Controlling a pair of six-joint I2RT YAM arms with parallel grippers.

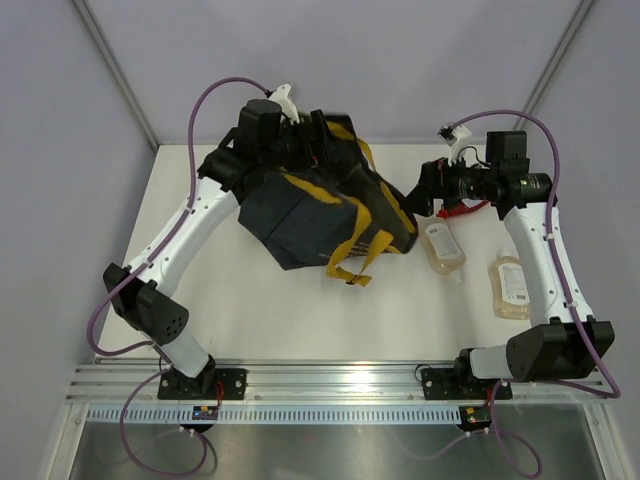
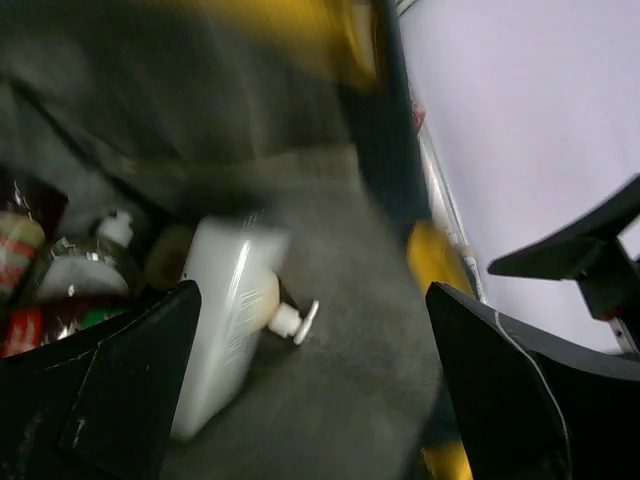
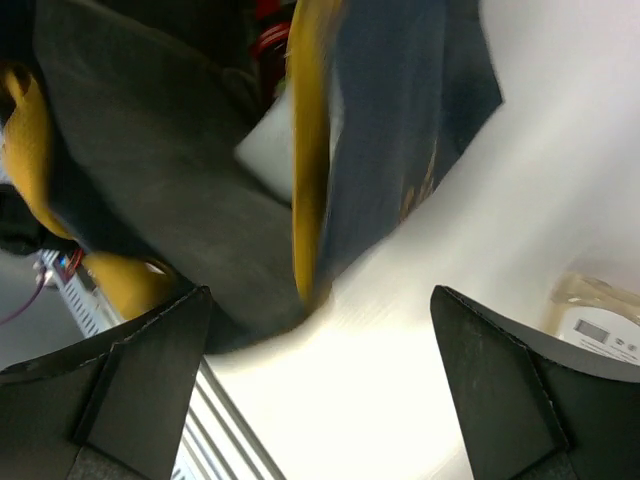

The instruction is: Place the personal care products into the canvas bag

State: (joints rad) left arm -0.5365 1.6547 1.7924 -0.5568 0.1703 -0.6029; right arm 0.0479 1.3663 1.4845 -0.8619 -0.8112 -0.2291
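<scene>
Left end effector and right end effector gape empty; label on pale bottle seems unreadably blurred.

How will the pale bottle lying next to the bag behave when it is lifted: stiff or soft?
The pale bottle probably stays stiff, though it lies flat and looks liquid-filled. Its smooth, translucent skin may be slippery. Being flat, it seems unlikely to roll.

white table — canvas bag, pale bottle beside it, second bottle further right.
</scene>
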